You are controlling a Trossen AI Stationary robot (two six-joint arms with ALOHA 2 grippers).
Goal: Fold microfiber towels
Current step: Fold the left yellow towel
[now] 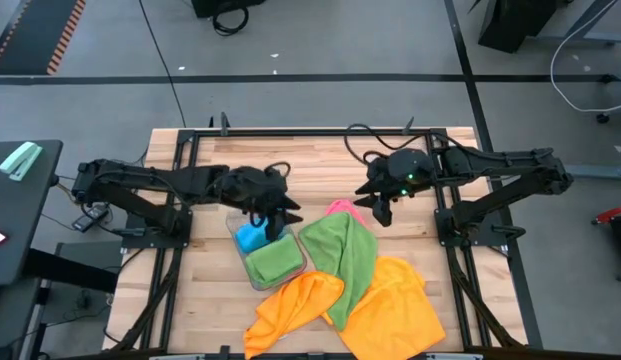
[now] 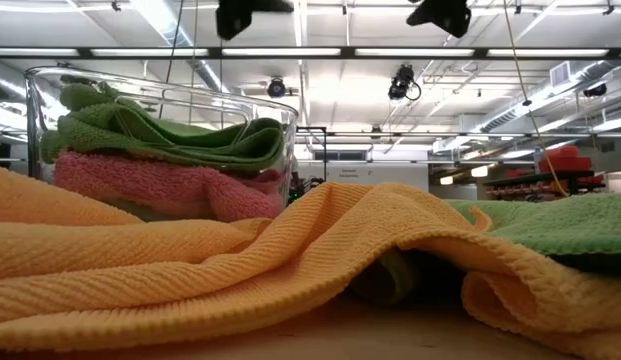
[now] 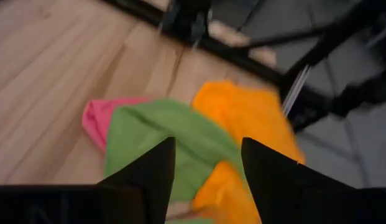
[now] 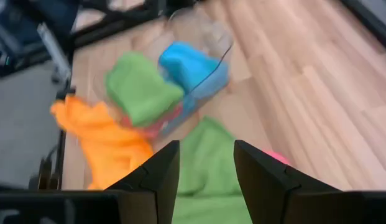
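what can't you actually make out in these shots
- Pink towel on the table: high view, mostly under the green towel.
- Pink towel in the clear tray: low view shows it under the folded green towel; mostly hidden from above.
- Orange towels: cut off by the bottom edge in the high view.
- Left gripper: nothing seen between its fingers; the view is blurred.

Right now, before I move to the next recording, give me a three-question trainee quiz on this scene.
1. True or false: the clear tray holds folded towels.
2. Which towel sits on top in the tray: A green, B orange, C pink?
3. What colour is the towel peeking out beyond the loose green towel, near the right gripper?

Key: 1 true; 2 A; 3 pink.
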